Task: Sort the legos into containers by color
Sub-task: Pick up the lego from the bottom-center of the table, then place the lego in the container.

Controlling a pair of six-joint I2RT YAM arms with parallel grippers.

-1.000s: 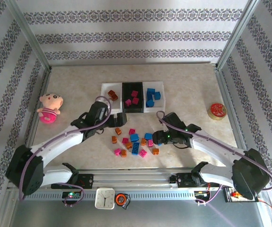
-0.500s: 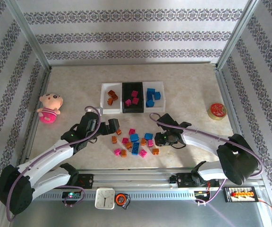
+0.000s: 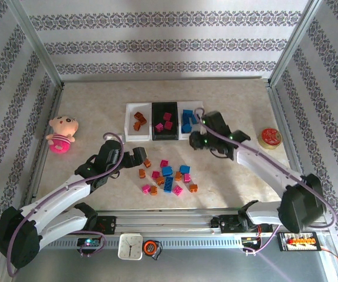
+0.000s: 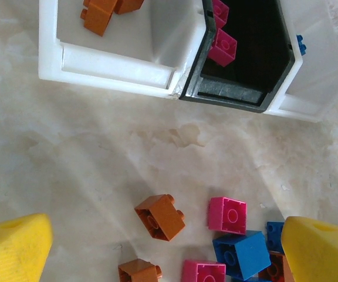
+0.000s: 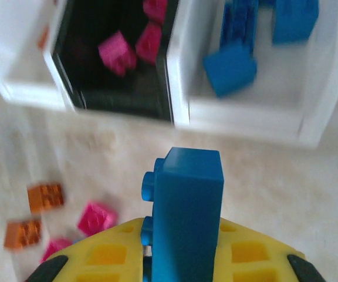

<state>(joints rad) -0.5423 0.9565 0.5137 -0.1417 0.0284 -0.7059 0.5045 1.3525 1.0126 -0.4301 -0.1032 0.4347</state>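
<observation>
Three joined containers stand at mid-table: a left white tray (image 3: 135, 137) with orange legos, a black tray (image 3: 165, 134) with pink ones, and a right white tray (image 3: 192, 104) with blue ones. Loose legos (image 3: 166, 176) in all three colors lie in front of them. My right gripper (image 3: 197, 141) is shut on a blue lego (image 5: 188, 211), held upright just before the right white tray (image 5: 257, 120). My left gripper (image 3: 142, 157) hangs open over the left of the pile. An orange lego (image 4: 160, 217) lies between its yellow fingers (image 4: 10, 249).
A pink plush doll (image 3: 60, 134) sits at the left edge and a round red tin (image 3: 270, 137) at the right. Metal frame posts and patterned walls close in the table. A small clock (image 3: 130, 247) stands on the front rail.
My right gripper shut on a blue lego in the pile and carried it up and back to the right white tray. The left arm drew back a little.
</observation>
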